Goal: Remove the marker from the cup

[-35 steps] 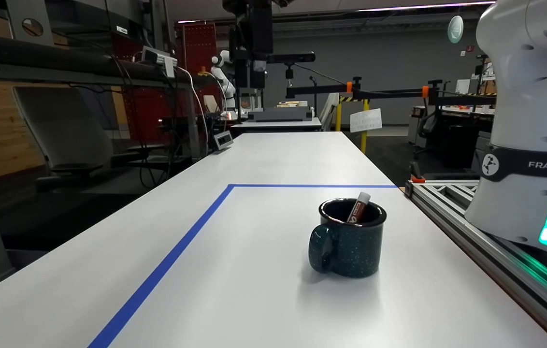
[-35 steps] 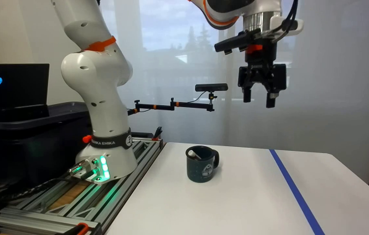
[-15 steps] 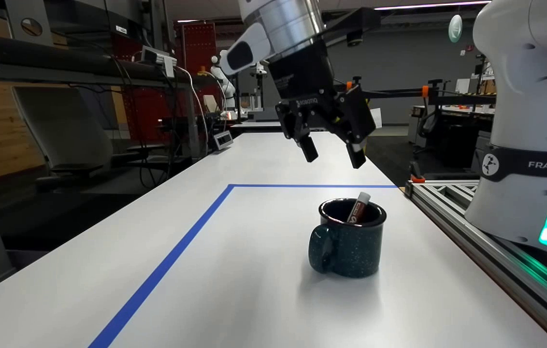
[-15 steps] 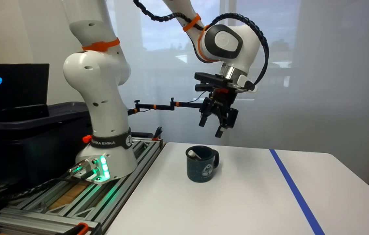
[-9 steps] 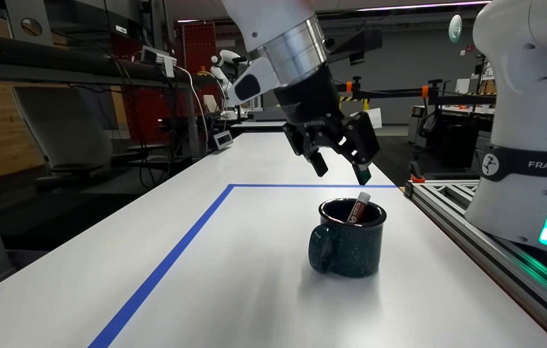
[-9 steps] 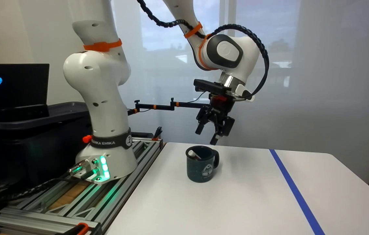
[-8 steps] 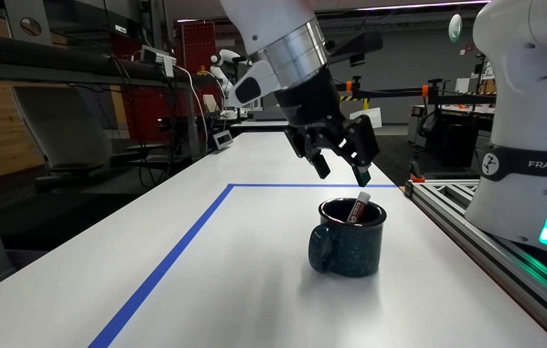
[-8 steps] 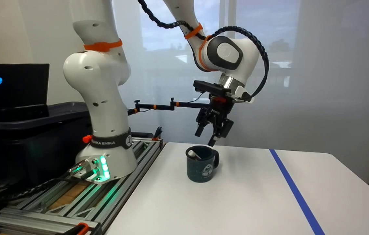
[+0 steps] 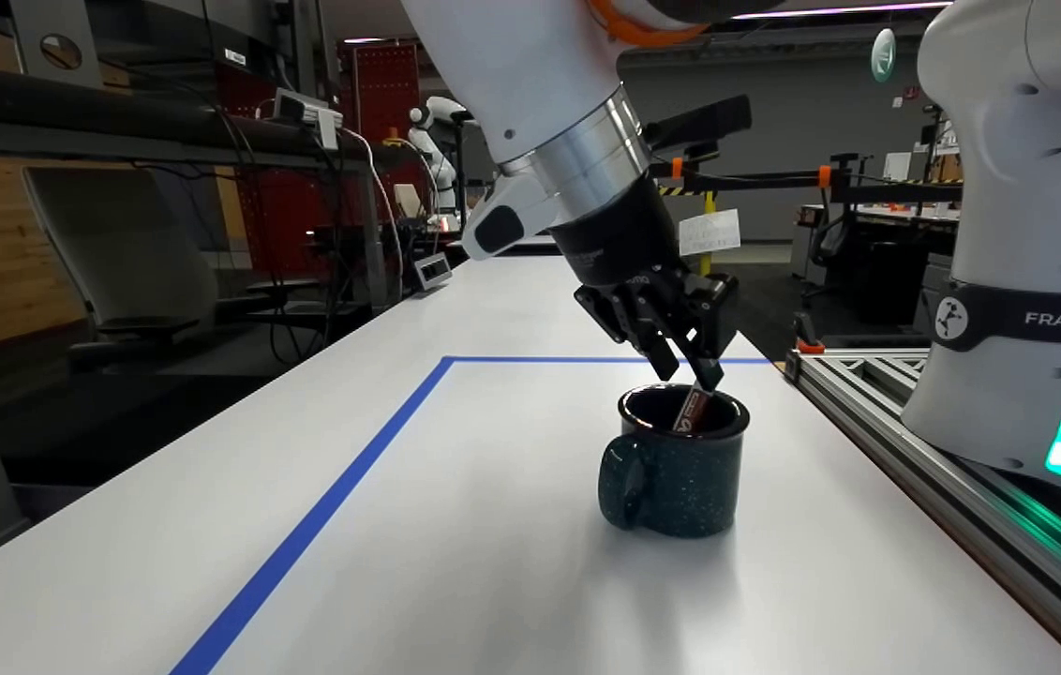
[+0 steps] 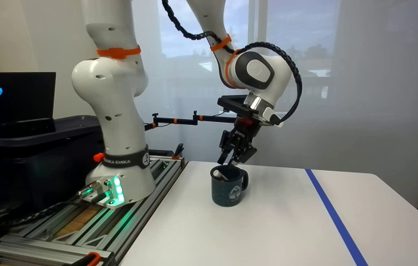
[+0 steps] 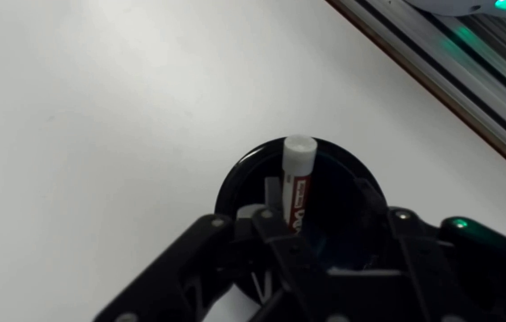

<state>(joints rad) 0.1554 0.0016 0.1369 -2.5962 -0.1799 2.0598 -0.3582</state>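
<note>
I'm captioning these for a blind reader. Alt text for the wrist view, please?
A white and reddish marker leans inside a dark cup, seen from above. Parted black fingers extend from the bottom edge, the marker showing between their tips. Pale tabletop shows around the cup; metal rails cross the upper right.

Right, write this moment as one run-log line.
marker: tilted inside speckled teal mug | mug: upright on white table | end effector: open at mug mouth, marker contact unclear | removal: not done
</note>
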